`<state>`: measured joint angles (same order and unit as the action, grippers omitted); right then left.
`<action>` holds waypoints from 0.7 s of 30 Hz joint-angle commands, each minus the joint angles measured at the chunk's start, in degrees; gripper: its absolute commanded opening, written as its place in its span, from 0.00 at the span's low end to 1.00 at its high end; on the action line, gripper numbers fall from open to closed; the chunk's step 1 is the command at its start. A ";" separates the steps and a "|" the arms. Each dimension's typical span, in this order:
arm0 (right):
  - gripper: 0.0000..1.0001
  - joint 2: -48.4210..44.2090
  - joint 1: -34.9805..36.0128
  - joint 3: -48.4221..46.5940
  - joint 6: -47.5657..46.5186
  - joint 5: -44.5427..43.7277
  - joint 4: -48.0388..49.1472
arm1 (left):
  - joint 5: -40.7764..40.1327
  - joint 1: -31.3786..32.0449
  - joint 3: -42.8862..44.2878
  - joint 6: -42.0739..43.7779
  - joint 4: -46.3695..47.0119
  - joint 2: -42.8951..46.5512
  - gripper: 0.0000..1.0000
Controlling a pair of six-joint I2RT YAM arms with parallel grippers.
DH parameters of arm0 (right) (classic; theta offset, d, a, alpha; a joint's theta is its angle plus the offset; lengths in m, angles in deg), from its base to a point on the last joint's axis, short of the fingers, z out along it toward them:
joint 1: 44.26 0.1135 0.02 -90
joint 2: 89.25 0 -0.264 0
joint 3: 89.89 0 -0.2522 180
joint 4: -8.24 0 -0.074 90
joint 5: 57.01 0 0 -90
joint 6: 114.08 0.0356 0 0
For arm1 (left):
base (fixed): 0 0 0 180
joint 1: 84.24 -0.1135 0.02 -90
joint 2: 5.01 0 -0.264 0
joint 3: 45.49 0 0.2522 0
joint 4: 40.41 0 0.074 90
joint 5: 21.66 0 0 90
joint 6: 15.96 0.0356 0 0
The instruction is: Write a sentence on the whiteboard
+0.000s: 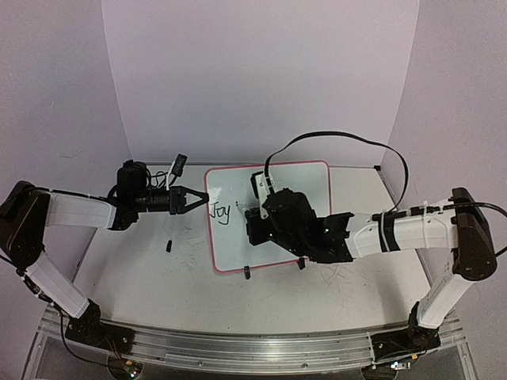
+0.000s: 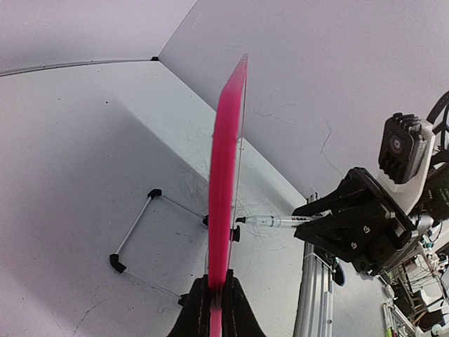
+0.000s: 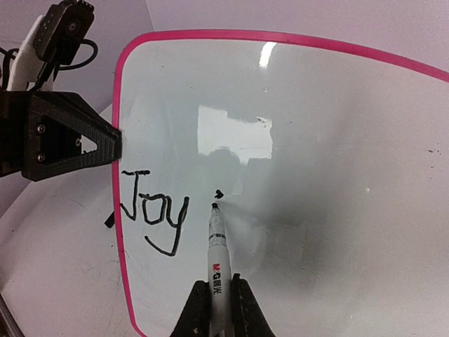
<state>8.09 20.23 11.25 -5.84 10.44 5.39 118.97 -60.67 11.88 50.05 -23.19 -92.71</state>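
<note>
Bright, even light from overhead, with a faint violet cast on the walls (image 1: 261, 79). In the right wrist view the whiteboard (image 3: 337, 140) shows a square glare patch and a small streak near its top rim, plus a soft grey shadow right of the marker (image 3: 217, 253). Left wrist view: lines bow near the edges.

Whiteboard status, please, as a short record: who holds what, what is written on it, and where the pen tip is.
Whiteboard: pink rim, white face towards the right arm
Left gripper: shut on the board's left edge
Right gripper: shut on a marker
Written: "Joy" near the left edge, and a small dot to its right
Marker tip: at the board's face, just below that dot
</note>
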 commanded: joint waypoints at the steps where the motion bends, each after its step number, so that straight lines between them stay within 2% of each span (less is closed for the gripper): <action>1: 0.00 -1.89 -0.37 0.48 -0.31 1.69 2.58 | 0.89 -0.19 1.38 0.17 2.37 2.73 0.00; 21: 0.00 1.16 -0.39 -2.48 0.73 -1.19 -1.93 | 0.88 -0.28 1.64 0.08 2.34 2.80 0.00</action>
<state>8.26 19.99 11.16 -5.77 10.99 4.49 119.14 -60.67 11.88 50.05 -23.19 -92.67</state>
